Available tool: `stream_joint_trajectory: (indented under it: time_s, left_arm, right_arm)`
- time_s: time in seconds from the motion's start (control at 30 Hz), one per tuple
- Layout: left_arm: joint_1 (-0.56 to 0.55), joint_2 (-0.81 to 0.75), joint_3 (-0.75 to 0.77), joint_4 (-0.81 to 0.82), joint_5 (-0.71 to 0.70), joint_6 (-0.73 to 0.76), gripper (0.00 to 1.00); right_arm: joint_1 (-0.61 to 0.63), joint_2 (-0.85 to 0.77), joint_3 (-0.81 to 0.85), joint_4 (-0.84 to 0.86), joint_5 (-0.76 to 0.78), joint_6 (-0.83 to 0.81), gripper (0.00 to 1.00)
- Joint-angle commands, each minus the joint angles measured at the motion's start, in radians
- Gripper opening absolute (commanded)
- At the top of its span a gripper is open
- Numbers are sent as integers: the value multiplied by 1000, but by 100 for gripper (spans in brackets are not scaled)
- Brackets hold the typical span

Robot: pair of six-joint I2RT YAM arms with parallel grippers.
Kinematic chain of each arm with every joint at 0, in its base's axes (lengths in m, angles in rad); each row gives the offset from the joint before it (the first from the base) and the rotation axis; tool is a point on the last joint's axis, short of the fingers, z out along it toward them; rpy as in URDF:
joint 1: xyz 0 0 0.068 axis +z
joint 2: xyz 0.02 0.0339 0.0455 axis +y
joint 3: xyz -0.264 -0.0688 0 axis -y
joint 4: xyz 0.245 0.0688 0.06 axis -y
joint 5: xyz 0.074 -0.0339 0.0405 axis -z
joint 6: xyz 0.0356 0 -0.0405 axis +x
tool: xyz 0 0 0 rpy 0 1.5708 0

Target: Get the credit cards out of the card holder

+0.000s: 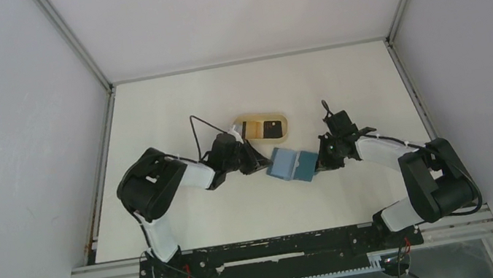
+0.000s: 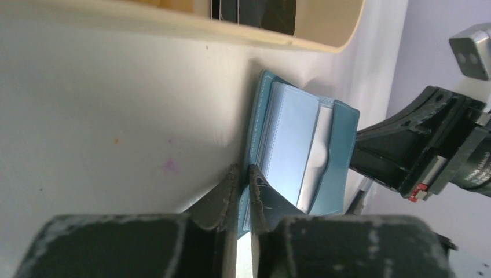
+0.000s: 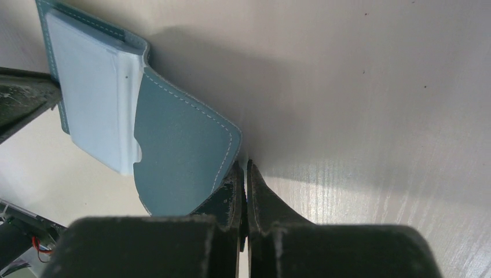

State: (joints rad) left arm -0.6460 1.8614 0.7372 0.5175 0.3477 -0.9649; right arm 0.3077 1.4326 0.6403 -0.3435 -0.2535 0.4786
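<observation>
The teal-blue card holder (image 1: 293,164) lies open at mid-table between both grippers. My left gripper (image 1: 262,162) is shut on its left edge; in the left wrist view (image 2: 242,171) the teal edge sits between the fingers. My right gripper (image 1: 318,161) is shut beside the edge of its right flap (image 3: 173,150). The light blue slots (image 2: 289,145) face up, with a pale strip in the pocket; I cannot tell if it is a card. A dark card (image 1: 273,128) and a tan card (image 1: 251,127) lie in the beige tray.
The beige oval tray (image 1: 288,124) stands just behind the card holder, close to my left gripper; its rim (image 2: 260,37) crosses the top of the left wrist view. White walls enclose the table on three sides.
</observation>
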Motion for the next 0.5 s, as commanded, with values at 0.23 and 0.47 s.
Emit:
stream_joint_trajectory:
  time_s: [0.23,0.47]
  left_arm:
    - [-20,14,-87,427,150,-237,0]
    - [-20,-156,-141,229,30,-128,0]
  right_arm:
    - [8,9,4,14,-18,-17,0]
    - [8,-81,-9,62,-99,-17,76]
